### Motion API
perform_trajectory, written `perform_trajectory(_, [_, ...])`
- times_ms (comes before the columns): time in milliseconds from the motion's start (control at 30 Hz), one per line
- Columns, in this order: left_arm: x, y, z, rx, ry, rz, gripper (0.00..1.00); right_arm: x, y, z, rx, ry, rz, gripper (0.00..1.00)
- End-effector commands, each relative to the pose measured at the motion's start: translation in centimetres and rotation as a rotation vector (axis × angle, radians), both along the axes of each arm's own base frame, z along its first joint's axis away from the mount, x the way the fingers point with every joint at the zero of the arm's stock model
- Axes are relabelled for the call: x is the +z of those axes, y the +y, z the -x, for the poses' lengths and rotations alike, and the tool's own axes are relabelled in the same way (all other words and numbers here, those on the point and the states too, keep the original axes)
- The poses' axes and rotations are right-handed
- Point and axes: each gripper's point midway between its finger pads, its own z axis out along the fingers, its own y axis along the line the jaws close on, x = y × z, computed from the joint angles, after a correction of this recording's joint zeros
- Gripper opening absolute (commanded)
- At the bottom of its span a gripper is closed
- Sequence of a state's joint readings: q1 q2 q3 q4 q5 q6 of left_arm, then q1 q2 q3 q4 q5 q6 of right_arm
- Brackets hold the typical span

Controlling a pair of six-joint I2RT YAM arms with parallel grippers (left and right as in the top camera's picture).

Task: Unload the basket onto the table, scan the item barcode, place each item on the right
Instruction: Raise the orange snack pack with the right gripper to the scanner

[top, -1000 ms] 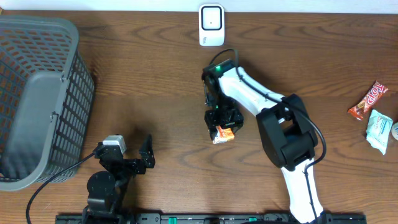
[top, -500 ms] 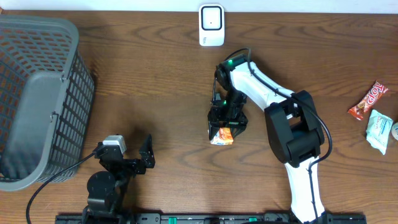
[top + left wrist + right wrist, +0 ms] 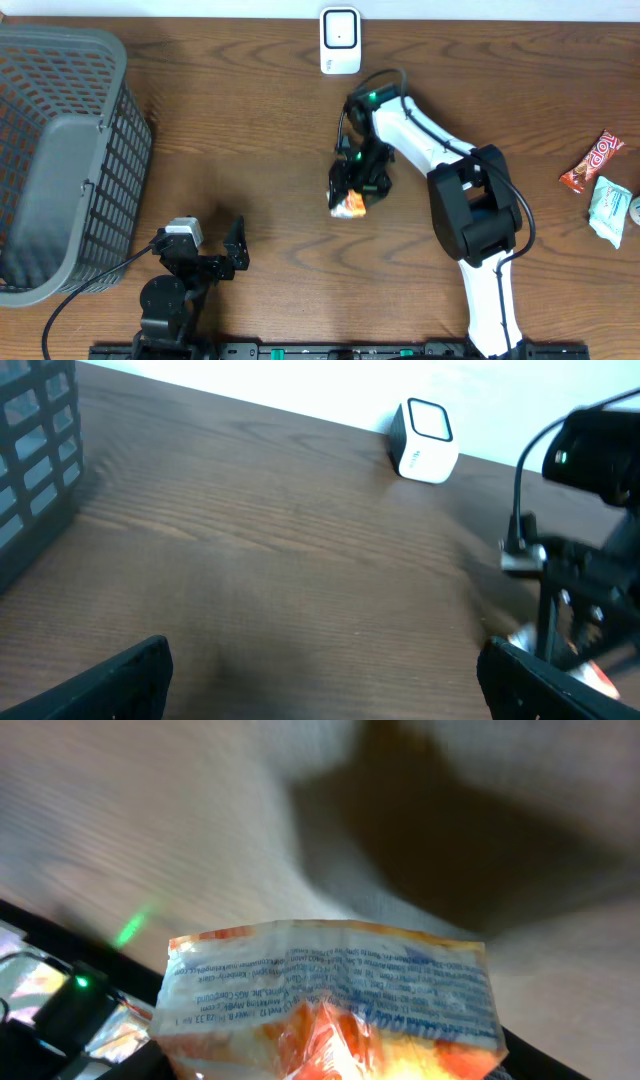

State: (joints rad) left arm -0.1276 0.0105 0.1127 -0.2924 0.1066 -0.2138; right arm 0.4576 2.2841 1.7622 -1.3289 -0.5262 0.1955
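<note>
While the packet [image 3: 348,206] hung pinched in the right gripper [image 3: 354,186], it sat over mid-table, near the scanner [image 3: 340,41] at the far edge but not yet presented to it. From the right wrist it filled the lower view: white printed seam band uppermost, orange film below, wood and a dark shadow behind. That shadow suggested it was lifted off the table [image 3: 230,120]; how far could not be told. The jaws were closed on the end nearest the wrist camera, the pads themselves hidden by the film.

Handling, by judgement:
- Light, thin crinkly film, probably with soft or brittle contents.
- Glossy, so it was likely to slip or swivel in a narrow pinch.
- Creases and glare could spoil a read.
- No barcode was made out; the print on the seam band was too small to read.
- The best hold looked to be across the body near one end, leaving a printed face flat and uncovered.
- A grip on the seam alone would probably let it flop, and a hard squeeze risked crushing what was inside.

The scanner was a small white box, upright by the back edge. The left gripper [image 3: 335,678] was raised near the front edge, fingers spread wide, holding nothing. A basket [image 3: 60,150] stood at far left and other snacks [image 3: 592,162] lay at far right, both well apart from the work.
</note>
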Motion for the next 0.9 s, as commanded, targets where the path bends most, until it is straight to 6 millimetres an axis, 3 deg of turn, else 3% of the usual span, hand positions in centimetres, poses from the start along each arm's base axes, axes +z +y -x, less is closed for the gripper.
perform_trajectory(0, [-1.2, -0.1, 0.2, -0.008, 0.038, 0.008, 0.98, 2.2, 0.2, -4.0, -0.009, -0.124, -0.08, 0.6])
perform_trajectory(267, [-1.2, -0.1, 0.2, -0.008, 0.038, 0.008, 0.98, 7.2, -0.8, -15.7, -0.043, -0.591, -0.071, 0.58])
perform_trajectory(500, [-1.2, -0.1, 0.2, -0.008, 0.038, 0.008, 0.98, 9.6, 0.8, -21.3, -0.072, -0.843, -0.144, 0.58])
perform_trajectory(867, [-1.2, -0.2, 0.2, -0.008, 0.038, 0.008, 0.98, 13.5, 0.1, -30.1, -0.17, -1.265, -0.075, 0.54])
